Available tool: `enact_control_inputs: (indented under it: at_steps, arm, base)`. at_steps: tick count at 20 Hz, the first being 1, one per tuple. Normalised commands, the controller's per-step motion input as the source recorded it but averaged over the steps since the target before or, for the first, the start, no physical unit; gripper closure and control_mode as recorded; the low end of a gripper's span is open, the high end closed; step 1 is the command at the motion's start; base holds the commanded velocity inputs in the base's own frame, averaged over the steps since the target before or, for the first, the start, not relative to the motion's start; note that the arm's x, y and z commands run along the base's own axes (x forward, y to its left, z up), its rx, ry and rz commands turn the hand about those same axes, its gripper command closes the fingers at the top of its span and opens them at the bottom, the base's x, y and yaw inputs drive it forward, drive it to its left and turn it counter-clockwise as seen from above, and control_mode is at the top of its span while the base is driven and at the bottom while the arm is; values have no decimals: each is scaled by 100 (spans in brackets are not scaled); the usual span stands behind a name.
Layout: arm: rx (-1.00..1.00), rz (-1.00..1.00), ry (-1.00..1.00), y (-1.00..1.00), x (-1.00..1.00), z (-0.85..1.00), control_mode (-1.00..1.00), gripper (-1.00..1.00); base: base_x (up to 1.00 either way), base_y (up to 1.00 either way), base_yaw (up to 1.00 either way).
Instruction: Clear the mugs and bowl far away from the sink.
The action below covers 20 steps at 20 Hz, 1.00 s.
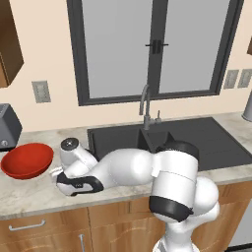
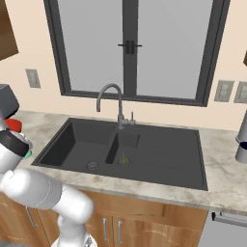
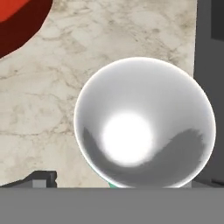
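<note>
Gripper (image 3: 114, 186) wide, poised over the teal mug (image 3: 144, 122) near the sink's (image 1: 118, 140) left edge; descend off-centre and you tip it toward the bowl (image 1: 27, 160).

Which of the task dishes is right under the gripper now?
The light teal mug, seen from above with its white inside, beside the sink; the red bowl lies off to one side.

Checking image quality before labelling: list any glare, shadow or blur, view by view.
Hand view: a bright white glare spot and a dark curved shadow sit inside the teal mug, close below the camera; the red bowl is cropped at the corner. Left base view: even, soft light, slightly blurry, bowl clear. Right base view: the sink evenly lit, no glare.
</note>
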Motion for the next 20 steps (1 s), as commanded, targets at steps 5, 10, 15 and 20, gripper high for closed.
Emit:
enact_control_inputs:
  at_steps: [5, 10, 15, 20]
  arm:
    - [0, 0, 0, 11, 0, -4, -100, 100]
    - [0, 0, 0, 0, 0, 0, -100, 100]
    - [0, 0, -1, 0, -5, 8, -100, 100]
    - [0, -8, -17, -1, -49, 81, -100, 100]
  base:
    - [0, 0, 0]
    - [0, 0, 0]
    - [0, 0, 0]
    - [0, 0, 0]
